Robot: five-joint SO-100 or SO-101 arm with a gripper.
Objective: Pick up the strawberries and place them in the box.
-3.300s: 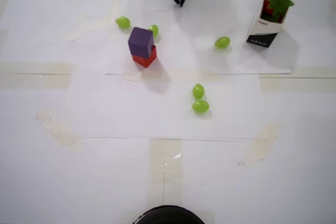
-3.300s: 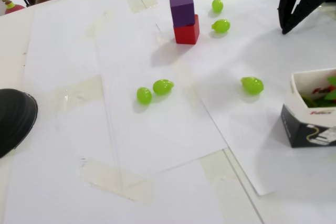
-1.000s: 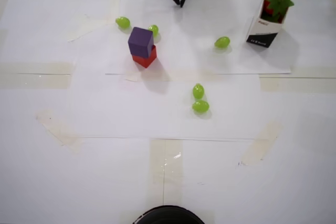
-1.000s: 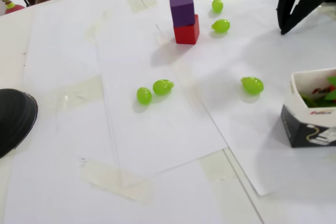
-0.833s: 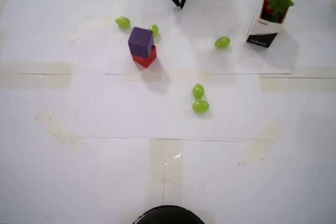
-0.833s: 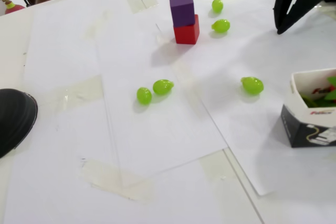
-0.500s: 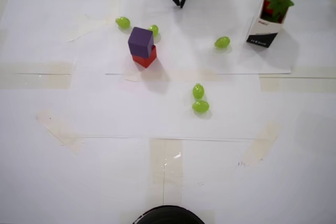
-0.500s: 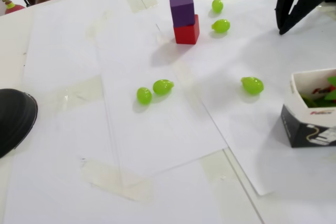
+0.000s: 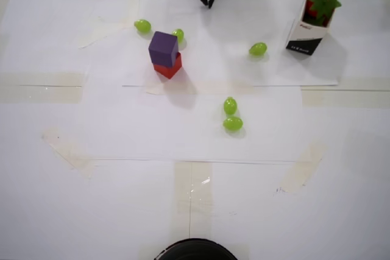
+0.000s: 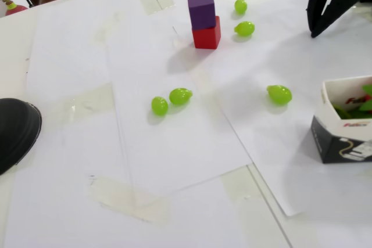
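The white box (image 9: 303,38) with a black base stands at the back right in the overhead view and at the right edge in the fixed view (image 10: 340,143). The strawberries (image 9: 321,1) lie inside it. Their spiky green tops stick out and some red shows; they also show in the fixed view (image 10: 350,104). I cannot tell whether it holds one or two. No strawberry lies on the table. My black gripper (image 9: 207,3) hangs at the back centre, left of the box, with its fingertips together and nothing between them. It also shows in the fixed view (image 10: 314,32).
A purple cube (image 9: 163,45) is stacked on a red cube (image 9: 170,67) at back left. Several green grapes lie about, including two mid-table (image 9: 231,114) and one (image 9: 258,49) between gripper and box. A black round object (image 9: 195,250) sits at the front edge.
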